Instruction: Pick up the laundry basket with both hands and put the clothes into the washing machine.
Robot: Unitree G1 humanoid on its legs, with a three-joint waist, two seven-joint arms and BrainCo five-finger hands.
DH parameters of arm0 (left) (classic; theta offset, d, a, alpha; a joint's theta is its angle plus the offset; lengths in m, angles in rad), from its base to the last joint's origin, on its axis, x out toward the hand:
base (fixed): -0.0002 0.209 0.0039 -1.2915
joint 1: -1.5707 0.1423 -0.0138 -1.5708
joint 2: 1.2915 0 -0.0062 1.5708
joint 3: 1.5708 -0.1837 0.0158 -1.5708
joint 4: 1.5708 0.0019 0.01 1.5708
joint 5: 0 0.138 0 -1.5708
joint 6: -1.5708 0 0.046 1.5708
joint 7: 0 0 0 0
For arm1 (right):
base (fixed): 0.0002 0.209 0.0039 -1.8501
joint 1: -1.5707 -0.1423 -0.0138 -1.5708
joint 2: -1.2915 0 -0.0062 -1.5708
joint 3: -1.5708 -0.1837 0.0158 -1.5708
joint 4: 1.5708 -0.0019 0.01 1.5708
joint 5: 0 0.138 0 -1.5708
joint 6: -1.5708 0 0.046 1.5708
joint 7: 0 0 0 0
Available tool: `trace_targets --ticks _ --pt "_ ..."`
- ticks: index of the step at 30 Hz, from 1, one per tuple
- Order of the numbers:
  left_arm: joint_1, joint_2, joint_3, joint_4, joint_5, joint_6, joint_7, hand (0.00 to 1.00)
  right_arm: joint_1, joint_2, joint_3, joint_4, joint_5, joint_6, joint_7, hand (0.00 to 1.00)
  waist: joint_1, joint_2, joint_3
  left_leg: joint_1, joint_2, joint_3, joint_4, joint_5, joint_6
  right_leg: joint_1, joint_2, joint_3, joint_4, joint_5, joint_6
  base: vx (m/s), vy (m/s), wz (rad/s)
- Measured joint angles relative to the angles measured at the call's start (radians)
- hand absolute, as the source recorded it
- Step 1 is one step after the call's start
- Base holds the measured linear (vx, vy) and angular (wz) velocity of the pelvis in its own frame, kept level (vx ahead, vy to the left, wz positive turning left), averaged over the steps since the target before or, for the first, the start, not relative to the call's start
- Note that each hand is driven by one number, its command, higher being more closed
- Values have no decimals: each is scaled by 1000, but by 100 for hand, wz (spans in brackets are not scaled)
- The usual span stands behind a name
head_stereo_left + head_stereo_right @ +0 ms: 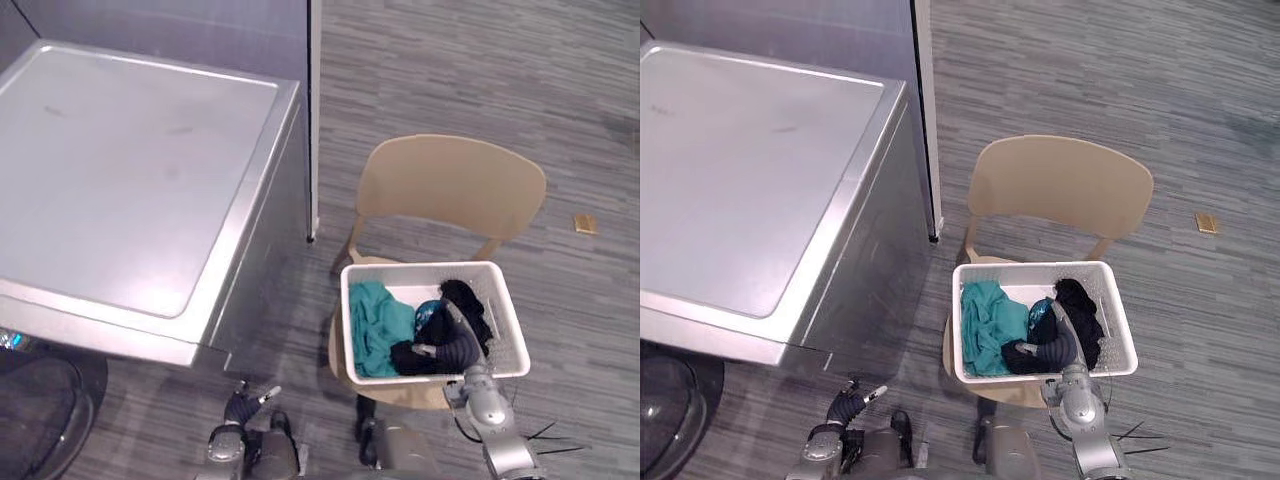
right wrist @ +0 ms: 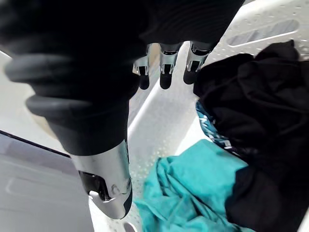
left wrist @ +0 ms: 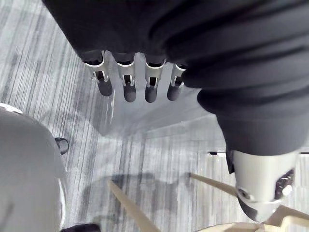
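The white laundry basket (image 1: 420, 272) sits on the seat of a tan chair (image 1: 450, 185), just beside the silver washing machine (image 1: 120, 170). In it lie a teal garment (image 1: 378, 325), black clothes (image 1: 468, 305) and a blue patterned piece (image 1: 428, 312) half buried between them. The right hand (image 1: 455, 348) hangs over the black heap, its fingers (image 2: 165, 72) straight and apart, clasping nothing; whether it touches the cloth I cannot tell. The left hand (image 1: 243, 405) is low by the machine's front, fingers (image 3: 129, 82) straight, empty. A dark round shape (image 1: 40, 410) under the machine's top is cut off at the edge.
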Motion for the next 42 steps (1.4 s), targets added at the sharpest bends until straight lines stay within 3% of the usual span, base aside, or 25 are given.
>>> trace_targets --ticks 5,6,12,13,17,18,24,30,36,40,42 --pt "-7 26 -5 11 18 -1 1 0 -160 -50 121 208 -67 20 18 0 2 8 10 -39 -32 19 13 1 5 -28 -27 24 -37 44 21 -42 86 -11" --pt "-24 27 -5 20 18 -1 4 0 -225 -63 157 258 -82 22 19 0 6 19 26 -74 -34 21 31 -2 28 -56 -31 25 -37 58 24 -106 33 0" --pt "-156 35 7 25 -6 -11 14 0 -586 -99 243 491 -131 51 0 0 43 46 208 -237 -33 -10 151 -20 64 -130 -33 6 -73 138 21 -193 8 8" --pt "-169 35 7 26 -15 -12 25 0 -624 -106 244 526 -137 57 -6 0 57 48 214 -268 -33 -15 167 -24 71 -153 -33 4 -72 145 23 -192 9 17" --pt "-199 38 11 41 -49 -22 33 0 -747 -117 270 645 -138 73 -40 0 66 51 230 -350 -34 -33 205 -22 81 -197 -38 -12 -90 170 17 -125 33 17" --pt "-210 35 11 41 -58 -23 43 0 -784 -118 277 683 -138 82 -54 100 84 51 230 -373 -34 -34 216 -22 81 -214 -37 -14 -95 180 15 -78 37 0" --pt "-267 13 13 58 -66 -26 50 0 -881 -144 268 731 -133 99 -118 100 87 55 239 -433 -40 -61 218 -6 90 -250 -46 -42 -104 187 8 -36 24 15" --pt "-281 -27 17 46 -93 -40 68 0 -889 -140 203 714 -41 104 -132 100 110 55 257 -420 -42 -64 191 12 84 -250 -43 -42 -105 184 4 47 -2 0" --pt "-275 -36 15 32 -95 -38 67 0 -696 -100 51 412 69 105 -151 100 103 51 280 -344 -49 -85 169 12 83 -177 -38 -44 -107 173 -5 53 8 6" --pt "-224 -30 15 -11 -92 -28 66 0 -522 -3 -19 140 170 93 -161 100 78 39 278 -256 -56 -81 132 9 85 -101 -43 -38 -109 146 3 16 22 4" --pt "-189 -24 17 -11 -92 -14 65 0 -448 44 -26 36 228 71 -159 100 65 23 239 -241 -57 -73 108 9 83 -97 -44 -32 -114 143 4 26 21 -4"
